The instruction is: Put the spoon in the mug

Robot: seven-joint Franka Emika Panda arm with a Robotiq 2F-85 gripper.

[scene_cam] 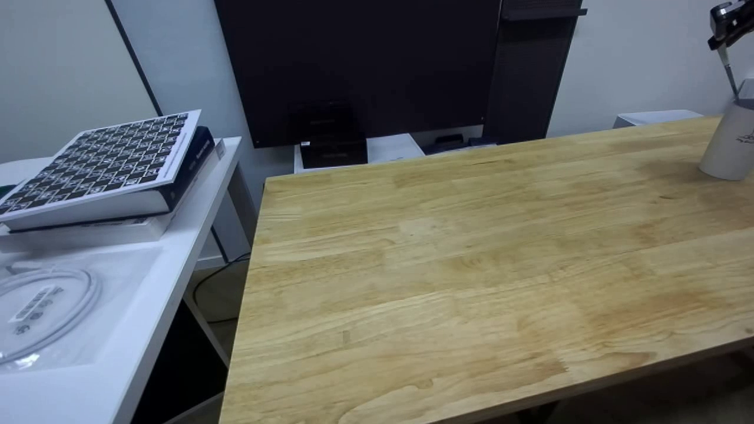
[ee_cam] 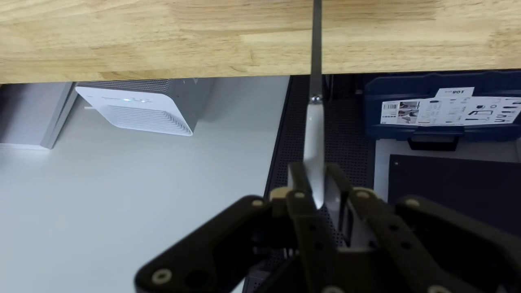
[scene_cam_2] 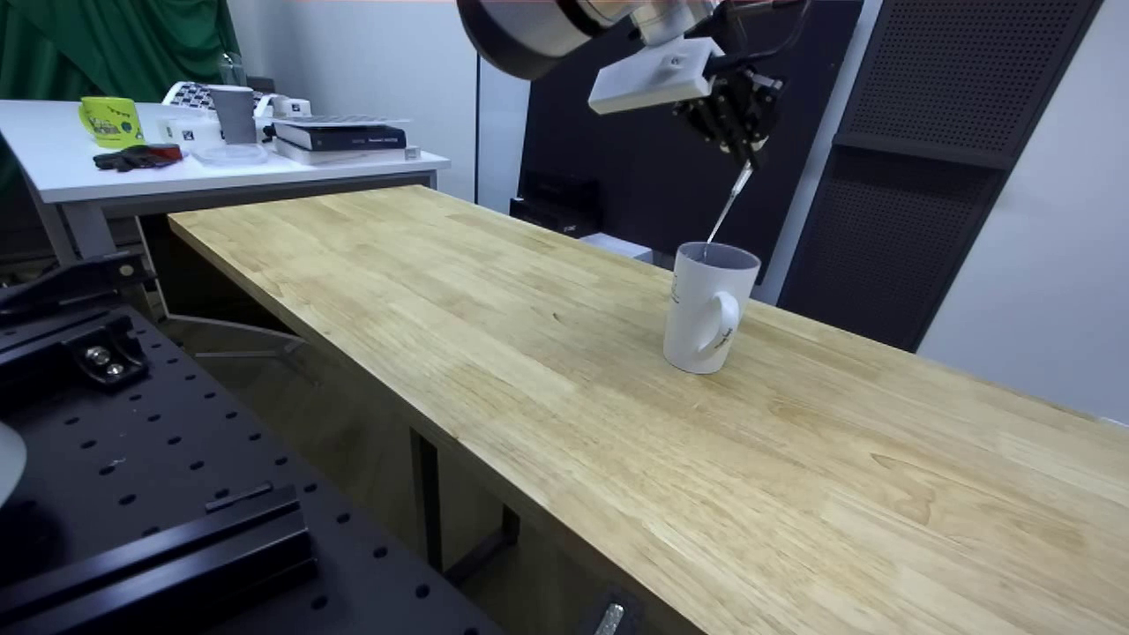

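- A hand could pass low over the wooden tabletop (scene_cam_2: 459, 317) on either side of the mug (scene_cam_2: 692, 309).
- The upright mug itself is an obstacle, its handle (scene_cam_2: 727, 319) jutting out.
- From above, the way into the mug is partly taken up by the slanting spoon (scene_cam_2: 731, 200) and the gripper (ee_cam: 316, 179) clasping it.
- Behind the far edge, a large dark screen (scene_cam: 365, 65) bounds the room.
- Stacked books (scene_cam: 106, 156) rise on the white desk (scene_cam: 162, 277) past the tabletop's end.

Whitish arm (scene_cam_2: 564, 31), black gripper (ee_cam: 316, 173) (pale screws (ee_cam: 161, 276))

The spoon (ee_cam: 314, 116) slants, seemingly into the upright white mug (scene_cam_2: 690, 309).
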